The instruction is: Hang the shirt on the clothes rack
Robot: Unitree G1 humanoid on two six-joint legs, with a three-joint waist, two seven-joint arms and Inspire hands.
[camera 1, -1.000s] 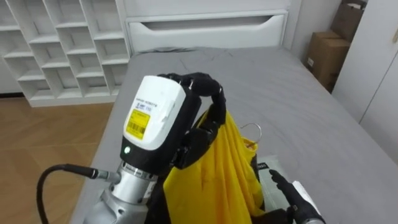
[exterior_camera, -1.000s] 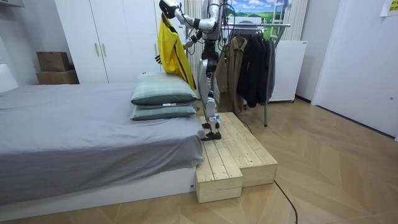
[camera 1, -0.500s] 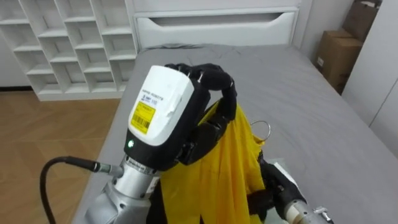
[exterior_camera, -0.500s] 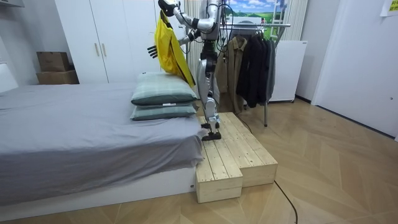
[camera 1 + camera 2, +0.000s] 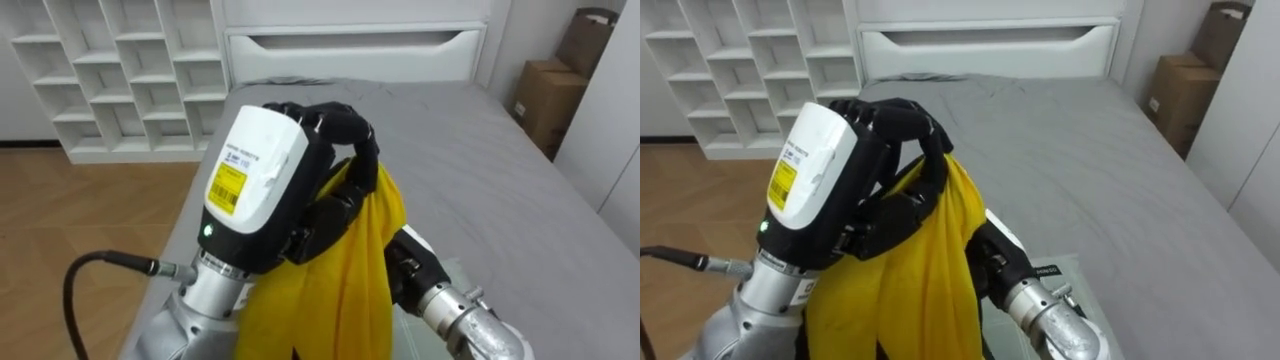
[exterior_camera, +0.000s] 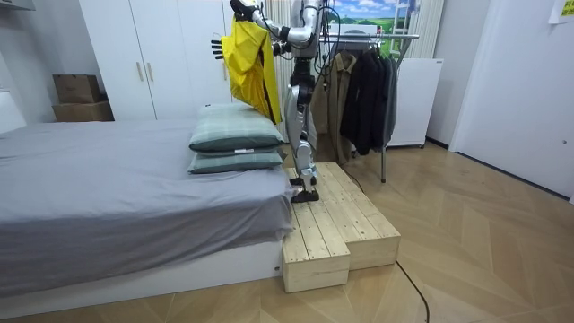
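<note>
- Left hand point(image 5: 262, 190): clenched over the top of the yellow garment point(image 5: 345, 280) and raised high in front of the head. Hold this grasp firm, since it carries the full weight.
- Yellow garment: it hangs straight down from the left hand's fingers, clear of the bed point(image 5: 480, 150) below. No hanger hook can be seen, so confirm where it sits before you approach the rail.
- Right hand point(image 5: 408, 265): just behind the cloth, to the right of the left hand. The eye views hide its fingers. In the room view they look straight and spread, grasping nothing. Use this hand to steady the hanging cloth, not to pull it.
- Clothes rack point(image 6: 377, 36): it stands behind the robot, well apart from both hands, with dark coats point(image 6: 363, 90) on it. The step in hand is judged to be bringing the right hand in to grasp the garment. Then turn slowly on the wooden platform point(image 6: 341, 224). Hold the left hand above rail height and choose a free gap beside the coats.
</note>
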